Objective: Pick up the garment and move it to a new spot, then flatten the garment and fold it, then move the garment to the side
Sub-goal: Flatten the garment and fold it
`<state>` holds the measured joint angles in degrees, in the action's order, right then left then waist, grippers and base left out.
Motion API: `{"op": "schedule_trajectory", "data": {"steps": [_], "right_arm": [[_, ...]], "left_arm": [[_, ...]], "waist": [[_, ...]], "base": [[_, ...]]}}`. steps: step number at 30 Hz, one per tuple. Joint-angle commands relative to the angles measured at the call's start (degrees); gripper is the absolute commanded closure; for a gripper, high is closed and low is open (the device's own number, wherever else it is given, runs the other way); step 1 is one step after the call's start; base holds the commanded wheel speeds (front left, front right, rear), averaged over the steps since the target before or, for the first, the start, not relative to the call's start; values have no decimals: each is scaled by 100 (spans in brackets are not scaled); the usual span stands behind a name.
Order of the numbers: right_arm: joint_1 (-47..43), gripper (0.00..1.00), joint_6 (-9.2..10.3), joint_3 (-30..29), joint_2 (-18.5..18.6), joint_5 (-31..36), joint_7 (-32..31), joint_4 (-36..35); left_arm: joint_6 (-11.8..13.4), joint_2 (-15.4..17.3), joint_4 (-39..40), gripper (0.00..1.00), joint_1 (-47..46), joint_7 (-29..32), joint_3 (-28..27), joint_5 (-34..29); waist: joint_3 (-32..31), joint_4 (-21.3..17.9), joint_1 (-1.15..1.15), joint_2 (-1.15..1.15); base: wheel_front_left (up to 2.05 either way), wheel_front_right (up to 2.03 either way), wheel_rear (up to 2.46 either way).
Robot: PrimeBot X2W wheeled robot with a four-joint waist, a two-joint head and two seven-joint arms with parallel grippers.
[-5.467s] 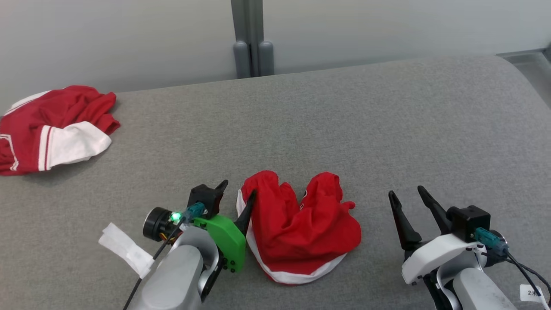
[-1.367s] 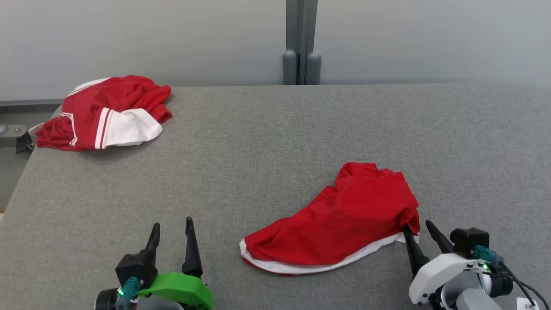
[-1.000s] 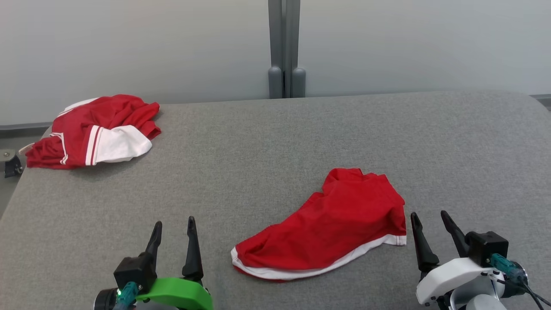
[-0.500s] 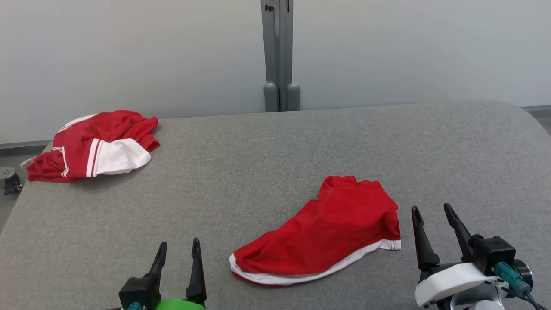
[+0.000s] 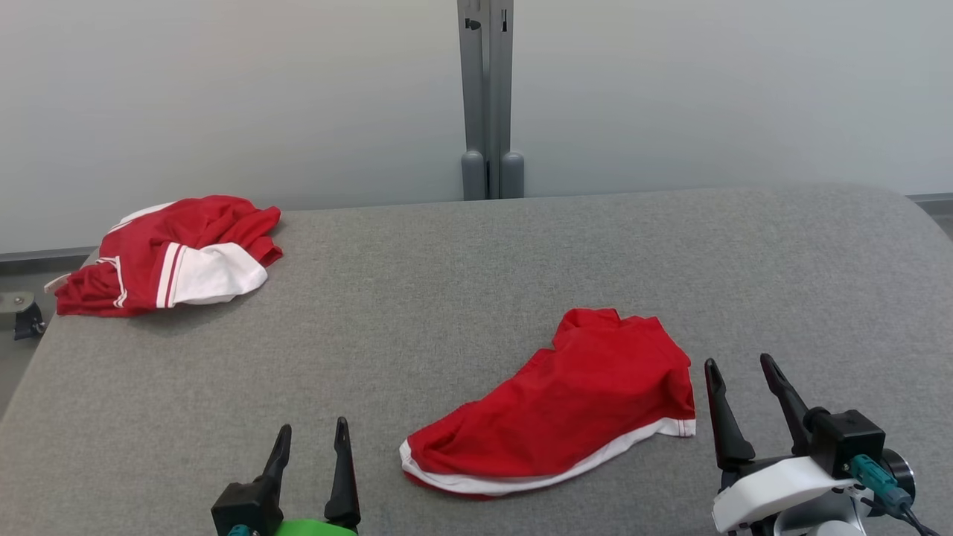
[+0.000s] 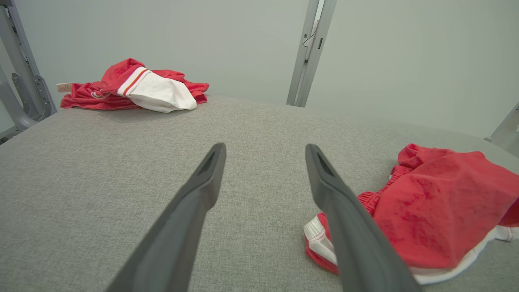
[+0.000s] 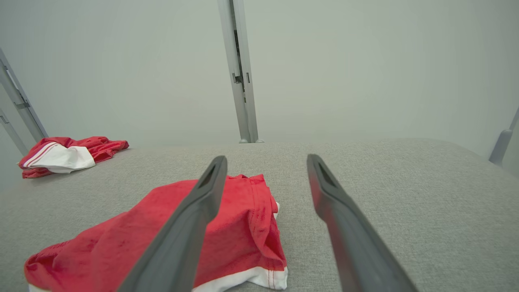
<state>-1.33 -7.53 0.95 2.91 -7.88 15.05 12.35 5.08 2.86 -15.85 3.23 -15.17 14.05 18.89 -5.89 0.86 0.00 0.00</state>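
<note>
The garment (image 5: 566,406) (red, white-trimmed) lay crumpled on the grey surface (image 5: 447,298) between the left gripper (image 5: 313,426) and the right gripper (image 5: 737,361); both were spread and held nothing.

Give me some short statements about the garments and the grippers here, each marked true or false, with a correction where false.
1. The right gripper grips the red garment with a white hem. False: it stands open beside it, holding nothing.
2. The left gripper is open and empty. True.
3. A crumpled red and white garment lies on the grey fabric table, at its far left corner. True.
4. The two garments touch. False: they lie well apart.
</note>
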Motion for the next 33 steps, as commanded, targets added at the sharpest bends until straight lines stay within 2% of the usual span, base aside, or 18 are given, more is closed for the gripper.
{"op": "schedule_trajectory", "data": {"steps": [1, 7, 15, 21, 33], "right_arm": [[-15, 0, 8, 10, 0, -29, 19, 16], [-7, 0, 8, 45, 0, -32, 19, 68], [127, 0, 8, 160, 1, -24, 19, 189], [175, 0, 8, 191, 26, -22, 19, 270], [217, 0, 8, 213, 45, -30, 19, 338]], "left_arm": [[28, 6, -25, 0, -1, 4, -3, 20], [-39, 7, -237, 0, -54, 4, 103, -9], [-496, 140, -1200, 0, -666, 694, 647, -205], [-582, 217, -1850, 0, -1136, 924, 851, -388], [-867, 266, -2511, 2, -1638, 1052, 1143, -448]], "waist": [[11, -4, 0, 0], [69, -19, 0, 0], [243, -144, 0, 0], [346, -306, 0, 0], [436, -446, 0, 0]], "base": [[0, 0, 0], [0, 0, 0], [0, 0, 0], [0, 0, 0], [0, 0, 0]]}}
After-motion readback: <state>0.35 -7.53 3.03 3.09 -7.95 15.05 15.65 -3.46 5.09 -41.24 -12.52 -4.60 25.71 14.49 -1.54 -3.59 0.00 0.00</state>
